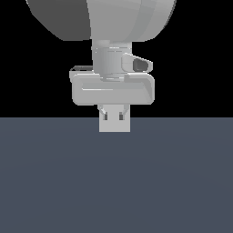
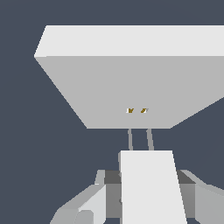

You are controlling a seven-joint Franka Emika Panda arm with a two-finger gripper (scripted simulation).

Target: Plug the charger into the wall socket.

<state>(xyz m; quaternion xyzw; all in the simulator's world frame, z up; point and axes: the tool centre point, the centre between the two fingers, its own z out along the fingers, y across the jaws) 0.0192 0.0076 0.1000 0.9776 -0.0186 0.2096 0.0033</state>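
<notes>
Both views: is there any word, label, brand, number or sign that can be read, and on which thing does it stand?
None: no text can be read in either view.
The socket is plain grey; it carries only two small yellowish hole marks, not letters.
The charger, held in the tool, has a blank pale face and two bare prongs.
The tool body and arm in the exterior view show no label or number.

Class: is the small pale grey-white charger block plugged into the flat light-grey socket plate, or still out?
Out. In the wrist view the pale grey-white charger block has its two thin prongs fully exposed, short of the light-grey socket plate's yellowish holes.
</notes>
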